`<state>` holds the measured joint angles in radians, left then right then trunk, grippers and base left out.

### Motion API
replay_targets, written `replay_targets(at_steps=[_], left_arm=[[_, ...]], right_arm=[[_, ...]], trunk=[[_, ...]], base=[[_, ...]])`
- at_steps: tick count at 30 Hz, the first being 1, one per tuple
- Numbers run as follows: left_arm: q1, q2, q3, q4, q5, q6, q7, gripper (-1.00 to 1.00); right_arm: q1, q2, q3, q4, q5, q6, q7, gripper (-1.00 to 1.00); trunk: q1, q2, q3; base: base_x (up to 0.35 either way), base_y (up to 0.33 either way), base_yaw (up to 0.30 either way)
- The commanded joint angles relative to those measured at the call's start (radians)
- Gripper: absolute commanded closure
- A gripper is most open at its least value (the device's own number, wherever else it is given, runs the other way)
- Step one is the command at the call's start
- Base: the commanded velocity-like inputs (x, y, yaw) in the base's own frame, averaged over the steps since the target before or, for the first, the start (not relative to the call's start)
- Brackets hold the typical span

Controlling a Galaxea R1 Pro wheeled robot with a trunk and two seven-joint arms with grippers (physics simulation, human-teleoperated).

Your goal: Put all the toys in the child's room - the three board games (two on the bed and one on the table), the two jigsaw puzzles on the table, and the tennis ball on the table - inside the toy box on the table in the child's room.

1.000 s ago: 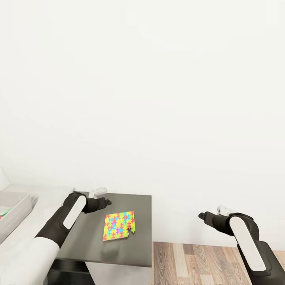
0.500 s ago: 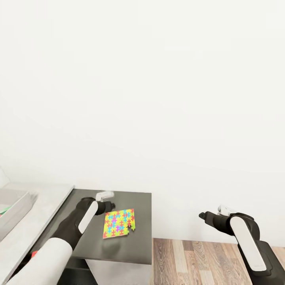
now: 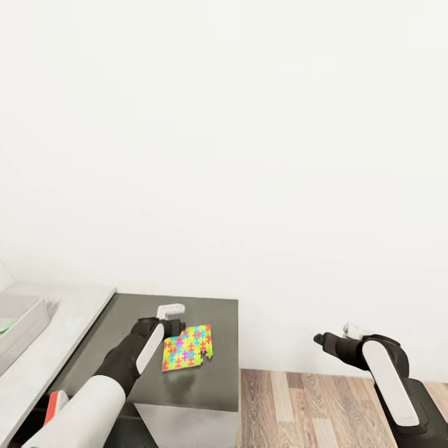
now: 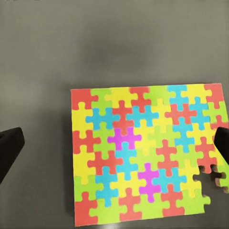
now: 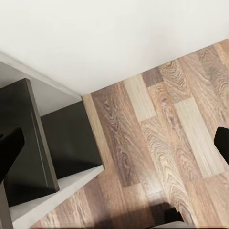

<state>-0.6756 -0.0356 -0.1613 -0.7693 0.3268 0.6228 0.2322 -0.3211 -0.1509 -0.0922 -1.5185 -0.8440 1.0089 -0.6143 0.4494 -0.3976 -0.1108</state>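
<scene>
One jigsaw puzzle (image 3: 186, 347), a square sheet of pink, yellow, green and blue pieces, lies flat on the dark grey part of the table (image 3: 211, 389). My left gripper (image 3: 173, 326) hovers over the puzzle's left edge, pointing down. In the left wrist view the jigsaw puzzle (image 4: 143, 157) lies under the open left gripper (image 4: 114, 148), with a dark fingertip at each side of the sheet. The grey toy box (image 3: 28, 333) stands at the far left on the light grey top. My right gripper (image 3: 320, 340) hangs open and empty beyond the table's right end.
A plain white wall rises close behind the table. Wood-plank floor (image 5: 162, 138) lies under the right gripper (image 5: 116, 145), beside the table's white front. A small red thing (image 3: 56, 401) shows beside my left forearm. Something green lies inside the toy box.
My left arm has swung right, bringing the gripper from left of the puzzle to above its edge. The head view has shifted slightly. The right arm has not moved.
</scene>
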Motion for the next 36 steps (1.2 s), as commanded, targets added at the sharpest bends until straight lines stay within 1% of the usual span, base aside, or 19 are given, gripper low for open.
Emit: replay_targets(at_steps=[1,4,6,8,9,10,12,13,15,17,20,29,32,34,36], left_arm=[[-0.001,0.001,-0.002,-0.001,0.012,-0.002,0.009,-1.00],[-0.003,0.002,0.001,-0.001,0.014,-0.011,0.002,-1.00],[-0.016,0.006,0.012,0.000,0.017,-0.011,-0.007,-1.00],[-0.032,0.024,0.044,0.006,0.021,-0.010,-0.028,-1.00],[-0.045,0.043,0.075,0.015,0.022,-0.009,-0.055,-1.00],[-0.051,0.053,0.091,0.022,0.023,-0.008,-0.072,-1.00],[-0.074,0.089,0.151,0.049,0.023,-0.007,-0.160,-1.00],[-0.080,0.095,0.160,0.055,0.023,-0.008,-0.181,-1.00],[-0.095,0.108,0.185,0.070,0.023,-0.011,-0.243,-1.00],[-0.101,0.112,0.194,0.076,0.023,-0.014,-0.267,-1.00],[-0.105,0.113,0.201,0.080,0.022,-0.017,-0.284,-1.00],[-0.107,0.116,0.205,0.084,0.023,-0.017,-0.299,-1.00],[-0.107,0.116,0.205,0.086,0.023,-0.016,-0.313,-1.00],[-0.107,0.117,0.205,0.094,0.023,-0.015,-0.346,-1.00],[-0.107,0.119,0.204,0.113,0.022,-0.014,-0.400,-1.00]], right_arm=[[-0.001,0.000,0.000,0.000,-0.010,0.002,-0.010,-1.00],[-0.001,0.000,0.000,0.002,-0.010,0.002,-0.010,-1.00],[-0.001,0.001,0.000,0.002,-0.010,0.002,-0.010,-1.00],[-0.001,0.001,0.000,0.003,-0.010,0.002,-0.010,-1.00],[-0.001,0.001,0.000,0.003,-0.010,0.002,-0.010,-1.00],[-0.001,0.001,0.000,0.003,-0.010,0.002,-0.010,-1.00],[-0.001,0.001,0.000,0.003,-0.010,0.002,-0.010,-1.00],[-0.001,0.001,0.000,0.003,-0.010,0.002,-0.010,-1.00],[-0.001,0.002,0.003,0.003,-0.010,0.002,-0.010,-1.00],[-0.001,0.002,0.006,0.003,-0.010,0.002,-0.010,-1.00],[-0.001,0.002,0.008,0.003,-0.010,0.002,-0.010,-1.00],[-0.001,0.002,0.008,0.003,-0.011,0.002,-0.010,-1.00],[-0.001,0.002,0.007,0.003,-0.010,0.002,-0.010,-1.00],[-0.001,0.002,0.007,0.003,-0.010,0.001,-0.010,-1.00],[-0.001,0.002,0.007,0.003,-0.010,0.002,-0.010,-1.00]], trunk=[[0.001,-0.002,-0.004],[0.001,-0.002,-0.009],[0.001,-0.002,-0.012],[0.001,-0.002,-0.015],[0.001,-0.002,-0.017],[0.001,-0.002,-0.018],[0.001,-0.002,-0.022],[0.001,-0.002,-0.023],[0.001,-0.002,-0.026],[0.001,-0.002,-0.030],[0.001,-0.002,-0.034],[0.001,-0.002,-0.049],[0.001,-0.002,-0.054],[0.001,-0.002,-0.057],[0.001,-0.002,-0.060]], base=[[0.000,0.000,0.000],[0.000,0.000,0.000],[0.000,0.000,0.000],[0.000,0.000,0.000],[0.000,0.000,0.000],[0.000,0.000,0.000],[0.000,0.000,0.000],[0.000,0.000,0.000],[0.000,0.000,0.000],[0.000,0.000,0.000],[0.000,0.000,0.000],[0.000,0.000,0.000],[0.000,0.000,0.000],[0.000,0.000,0.000],[0.000,0.000,0.000]])
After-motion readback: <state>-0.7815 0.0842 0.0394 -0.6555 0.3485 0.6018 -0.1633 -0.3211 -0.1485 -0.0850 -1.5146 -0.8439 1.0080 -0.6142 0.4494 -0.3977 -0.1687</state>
